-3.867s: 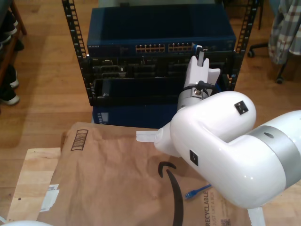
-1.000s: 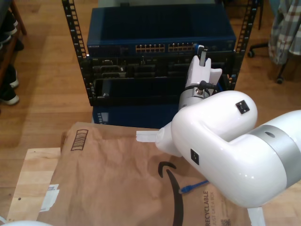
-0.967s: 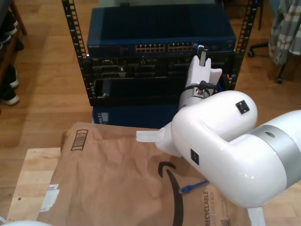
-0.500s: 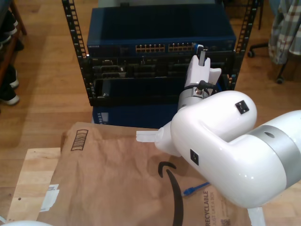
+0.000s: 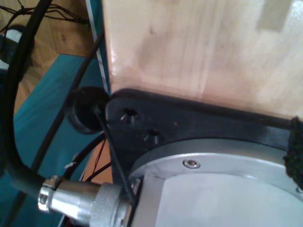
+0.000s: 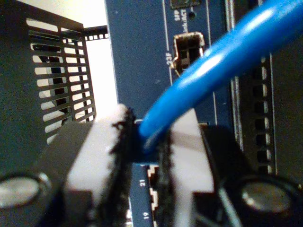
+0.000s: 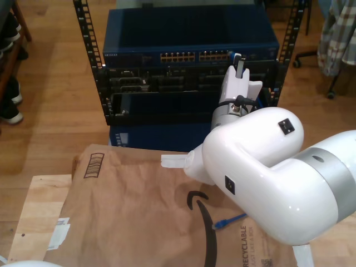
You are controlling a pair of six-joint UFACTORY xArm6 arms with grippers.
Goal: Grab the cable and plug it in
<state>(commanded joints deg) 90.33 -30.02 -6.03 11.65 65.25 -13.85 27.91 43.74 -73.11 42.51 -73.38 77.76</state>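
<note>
My second gripper (image 6: 144, 146) is clamped on the cable (image 6: 213, 61), its two padded fingers (image 6: 102, 156) pressed against the bright-blue jacket from either side, with the cable running up and away from the jaws. Just beyond the fingertips is the blue face of the network switch (image 6: 137, 56), with an open port (image 6: 188, 49) above the grip and numbered ports just below it. In the exterior view this gripper (image 7: 238, 62) is raised to the switch's (image 7: 189, 39) port row in the black rack (image 7: 89, 55), while the cable's free end (image 7: 222, 223) lies beside the arm on brown paper (image 7: 128, 211). My first gripper's state I cannot tell; its camera faces a black cable (image 5: 14, 118) and a pale wooden board (image 5: 199, 47).
</note>
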